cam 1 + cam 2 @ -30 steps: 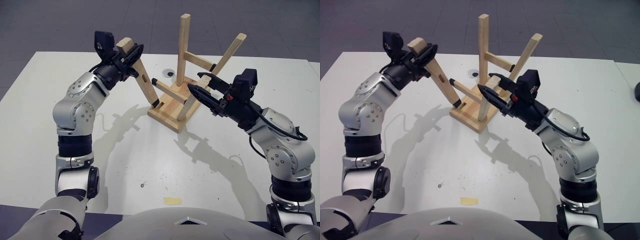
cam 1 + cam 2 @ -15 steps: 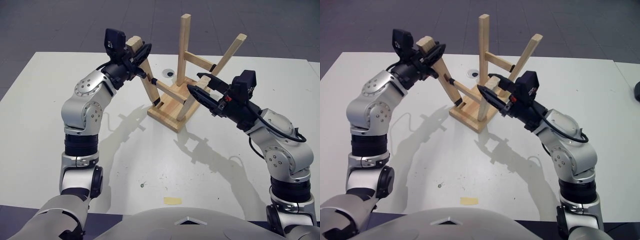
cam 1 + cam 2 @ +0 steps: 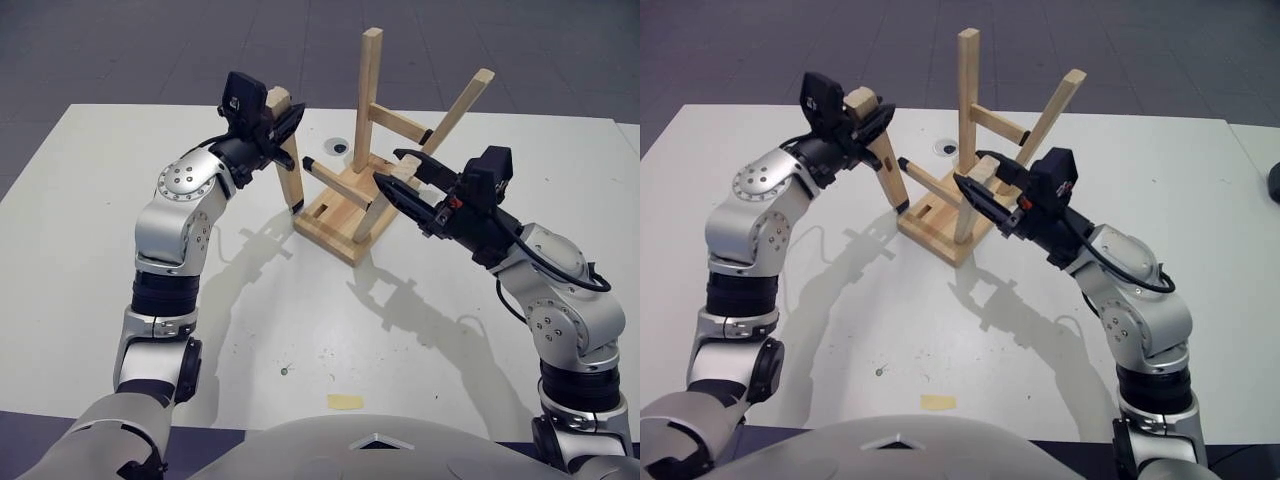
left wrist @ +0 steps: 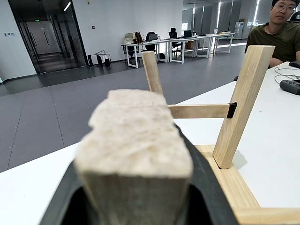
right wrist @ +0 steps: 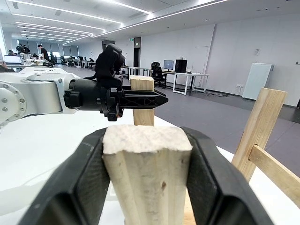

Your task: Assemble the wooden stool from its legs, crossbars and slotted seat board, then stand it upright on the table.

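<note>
The stool lies upside down with its seat board (image 3: 338,222) flat on the white table (image 3: 90,200). Two legs (image 3: 367,90) (image 3: 462,100) rise from its far side, joined by a crossbar (image 3: 398,122). My left gripper (image 3: 284,128) is shut on the top of a loose wooden leg (image 3: 293,180). That leg stands almost upright, its foot at the board's left corner, beside the black-tipped end of a second crossbar (image 3: 330,175). In the left wrist view the leg's end grain (image 4: 136,140) sits between the fingers. My right gripper (image 3: 392,170) is shut on the near right leg (image 3: 378,212).
A round hole (image 3: 341,148) in the table lies just behind the stool. A scrap of yellow tape (image 3: 346,402) and a small dark speck (image 3: 284,372) lie near the front edge. Bare table spreads left and in front of the stool.
My left arm has swung right toward the stool, tipping its leg from a slant to nearly upright against the board's corner. The right gripper has barely moved.
</note>
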